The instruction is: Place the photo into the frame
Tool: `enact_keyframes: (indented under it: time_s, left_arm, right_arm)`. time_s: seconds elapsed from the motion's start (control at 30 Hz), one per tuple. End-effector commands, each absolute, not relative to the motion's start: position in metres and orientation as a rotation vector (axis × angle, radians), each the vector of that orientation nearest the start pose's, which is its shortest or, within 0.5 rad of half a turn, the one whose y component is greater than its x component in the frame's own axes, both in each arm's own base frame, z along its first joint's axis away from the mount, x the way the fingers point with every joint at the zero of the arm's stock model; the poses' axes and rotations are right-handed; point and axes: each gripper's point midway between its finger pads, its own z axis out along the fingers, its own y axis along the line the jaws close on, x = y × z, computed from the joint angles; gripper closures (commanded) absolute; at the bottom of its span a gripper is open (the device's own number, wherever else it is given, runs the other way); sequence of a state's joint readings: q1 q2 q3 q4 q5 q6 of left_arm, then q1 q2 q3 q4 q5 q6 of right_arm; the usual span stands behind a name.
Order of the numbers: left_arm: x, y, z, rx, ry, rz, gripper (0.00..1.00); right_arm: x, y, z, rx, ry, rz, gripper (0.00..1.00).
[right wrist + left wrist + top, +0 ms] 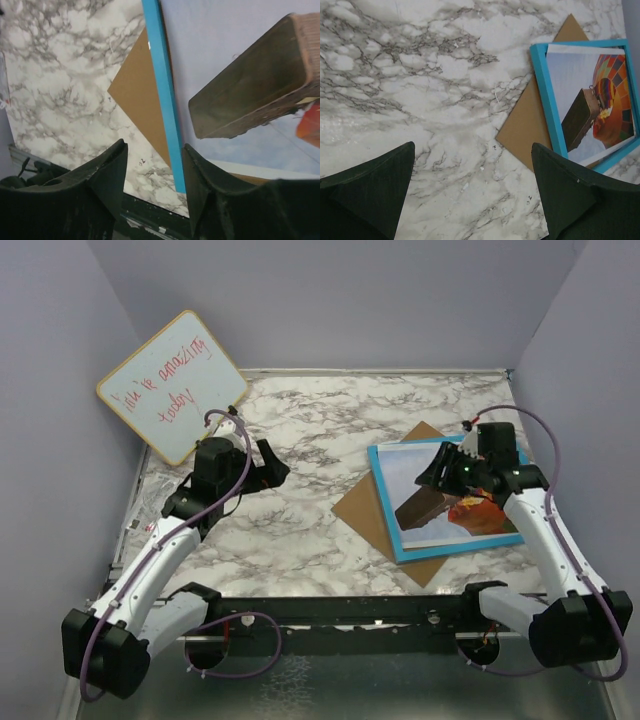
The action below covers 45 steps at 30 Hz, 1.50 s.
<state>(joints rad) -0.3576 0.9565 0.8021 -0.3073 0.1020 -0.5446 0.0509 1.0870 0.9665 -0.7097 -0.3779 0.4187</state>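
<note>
The blue frame (385, 505) lies flat at the right of the table. The photo (440, 525), showing a hot-air balloon, lies face up on it, slightly skewed. Both show in the left wrist view, frame (547, 95) and photo (570, 85), and in the right wrist view, frame (162, 75) and photo (225, 50). My right gripper (432, 472) hovers over the photo's upper part, open and empty; in its own view (154, 165) its jaws straddle the frame's left bar. My left gripper (275, 465) is open and empty over bare marble, left of the frame (472, 175).
A plain brown backing board (362, 510) lies partly under the frame, sticking out to its left (527, 125) (140, 100). A round-cornered whiteboard (175, 385) with red handwriting leans at the back left. Grey walls enclose the marble table (300, 530).
</note>
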Motion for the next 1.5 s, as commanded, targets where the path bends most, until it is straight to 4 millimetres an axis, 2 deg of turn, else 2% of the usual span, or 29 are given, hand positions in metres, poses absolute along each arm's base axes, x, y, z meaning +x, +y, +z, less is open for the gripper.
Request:
enact_keyframes:
  time_s: [0.0, 0.07, 0.13, 0.27, 0.4, 0.47, 0.7, 0.9, 1.1, 1.17, 1.27, 1.33, 1.4, 1.47]
  left_arm:
    - [0.28, -0.165, 0.19, -0.151, 2.138, -0.777, 0.01]
    - [0.28, -0.166, 0.18, -0.182, 2.143, -0.789, 0.01]
    - [0.281, -0.168, 0.172, -0.214, 2.143, -0.807, 0.01]
    - [0.283, -0.172, 0.161, -0.255, 2.156, -0.842, 0.01]
    - [0.286, -0.173, 0.155, -0.269, 2.17, -0.842, 0.01]
    - [0.287, -0.172, 0.152, -0.268, 2.175, -0.827, 0.01]
    - [0.29, -0.168, 0.144, -0.274, 2.194, -0.782, 0.01]
    - [0.291, -0.165, 0.146, -0.264, 2.19, -0.753, 0.01]
    - [0.287, -0.162, 0.143, -0.276, 2.187, -0.748, 0.01]
    - [0.286, -0.161, 0.142, -0.287, 2.186, -0.748, 0.01]
    - [0.287, -0.161, 0.142, -0.3, 2.18, -0.75, 0.01]
    - [0.289, -0.161, 0.146, -0.308, 2.167, -0.754, 0.01]
    - [0.291, -0.162, 0.15, -0.311, 2.156, -0.762, 0.01]
    - [0.293, -0.163, 0.155, -0.31, 2.147, -0.769, 0.01]
  right_arm:
    - [0.263, 0.132, 0.157, 0.165, 2.498, 0.692, 0.46]
    - [0.264, 0.142, 0.143, 0.135, 2.543, 0.637, 0.41]
    - [0.269, 0.143, 0.128, 0.136, 2.584, 0.546, 0.38]
    - [0.28, 0.146, 0.102, 0.108, 2.641, 0.437, 0.38]
    - [0.286, 0.162, 0.081, 0.018, 2.701, 0.421, 0.38]
    - [0.288, 0.175, 0.076, -0.042, 2.713, 0.413, 0.38]
    - [0.298, 0.186, 0.055, -0.058, 2.745, 0.285, 0.42]
    - [0.3, 0.178, 0.042, -0.053, 2.752, 0.117, 0.45]
    - [0.302, 0.178, 0.037, -0.083, 2.738, 0.053, 0.46]
    - [0.303, 0.182, 0.036, -0.113, 2.727, 0.074, 0.5]
    - [0.306, 0.187, 0.037, -0.135, 2.707, 0.089, 0.64]
    - [0.31, 0.186, 0.043, -0.135, 2.676, 0.065, 0.77]
    - [0.314, 0.184, 0.054, -0.126, 2.636, 0.052, 0.88]
    - [0.319, 0.185, 0.071, -0.118, 2.582, 0.068, 0.93]
